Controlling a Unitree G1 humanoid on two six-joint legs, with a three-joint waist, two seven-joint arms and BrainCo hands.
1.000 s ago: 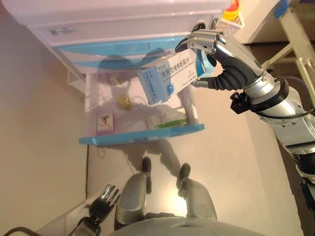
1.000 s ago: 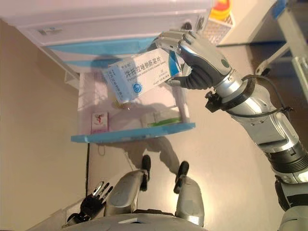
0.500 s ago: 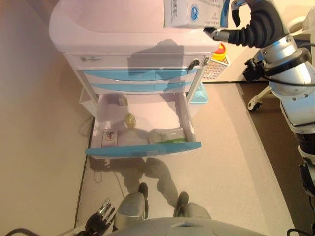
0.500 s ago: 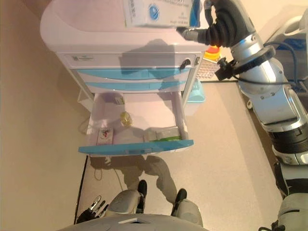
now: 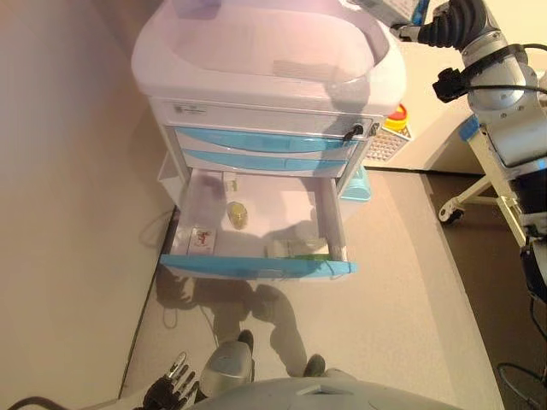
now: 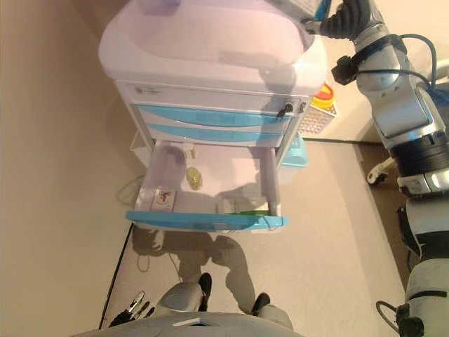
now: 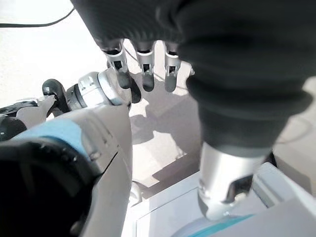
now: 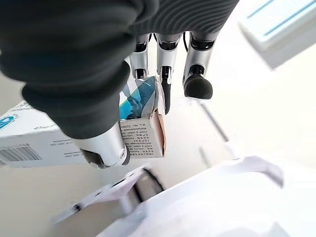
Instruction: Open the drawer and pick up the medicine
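While the left hand [image 5: 175, 383] hangs low with straight fingers, the cart [image 5: 256, 77] stands with its bottom drawer [image 5: 256, 266] pulled open, a small box [image 5: 202, 240] and jar [image 5: 237, 213] inside. Above the cart's right corner, the right hand [image 8: 106, 106] clamps the medicine box [image 8: 49, 138], whose print is too small to read.

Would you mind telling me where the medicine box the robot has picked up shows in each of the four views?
Left eye view: medicine box at the top edge, right of centre, mostly cut off, in the right hand.
Right eye view: same top edge, above the cart, partly cut off.
Left wrist view: not in it.
Right wrist view: fills the middle left, pinched between thumb and fingers.
Shared landmark: the open drawer in both eye views.
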